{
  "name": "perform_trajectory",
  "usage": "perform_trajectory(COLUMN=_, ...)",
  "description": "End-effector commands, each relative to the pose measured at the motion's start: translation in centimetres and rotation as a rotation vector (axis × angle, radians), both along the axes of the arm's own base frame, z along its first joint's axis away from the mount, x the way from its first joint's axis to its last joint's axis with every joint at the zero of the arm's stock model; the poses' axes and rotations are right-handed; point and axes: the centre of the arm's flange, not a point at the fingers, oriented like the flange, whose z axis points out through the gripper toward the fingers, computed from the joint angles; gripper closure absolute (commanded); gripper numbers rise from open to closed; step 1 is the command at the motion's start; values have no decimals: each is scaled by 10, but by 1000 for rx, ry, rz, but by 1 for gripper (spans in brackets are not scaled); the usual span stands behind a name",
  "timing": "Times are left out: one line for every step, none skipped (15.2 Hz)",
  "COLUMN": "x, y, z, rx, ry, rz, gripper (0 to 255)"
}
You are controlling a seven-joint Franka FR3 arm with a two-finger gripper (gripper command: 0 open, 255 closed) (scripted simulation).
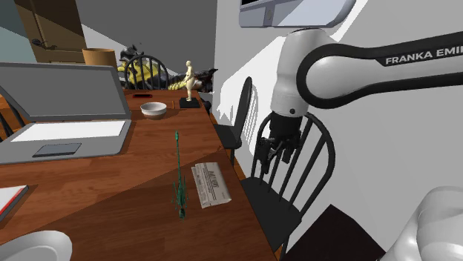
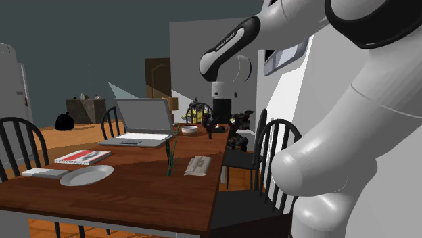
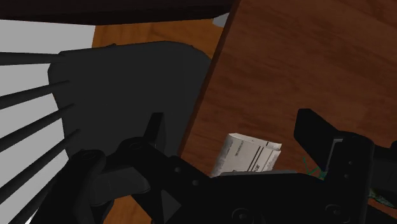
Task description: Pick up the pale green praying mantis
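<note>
Jaws standing wide apart, gripping nothing, hanging off counter (image 1: 111, 194) edge above black chair (image 1: 268, 199) seat. Pale green mantis (image 1: 178, 176) resting on counter, well off to side of jaws, folded paper (image 1: 210, 184) sitting between them. Mantis long axis running parallel to counter edge. Coming move likely needing sideways travel over edge and paper, jaws closing across thin body, not along it.
</note>
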Motion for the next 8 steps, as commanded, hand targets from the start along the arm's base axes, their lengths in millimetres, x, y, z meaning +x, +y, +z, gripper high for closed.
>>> perform_trajectory(x=11, y=19, z=-8, rx=-4, ry=-25, rz=-28, gripper=0)
perform_trajectory(x=17, y=29, z=-12, rx=-6, ry=-36, rz=-41, gripper=0)
perform_trajectory(x=24, y=38, z=-17, rx=-9, ry=-47, rz=-54, gripper=0)
perform_trajectory(x=30, y=48, z=-21, rx=-12, ry=-58, rz=-67, gripper=0)
perform_trajectory(x=37, y=58, z=-25, rx=-14, ry=-70, rz=-80, gripper=0)
perform_trajectory(x=44, y=67, z=-29, rx=-17, ry=-81, rz=-93, gripper=0)
perform_trajectory(x=51, y=76, z=-33, rx=-20, ry=-92, rz=-106, gripper=0)
perform_trajectory(x=58, y=86, z=-37, rx=-22, ry=-104, rz=-118, gripper=0)
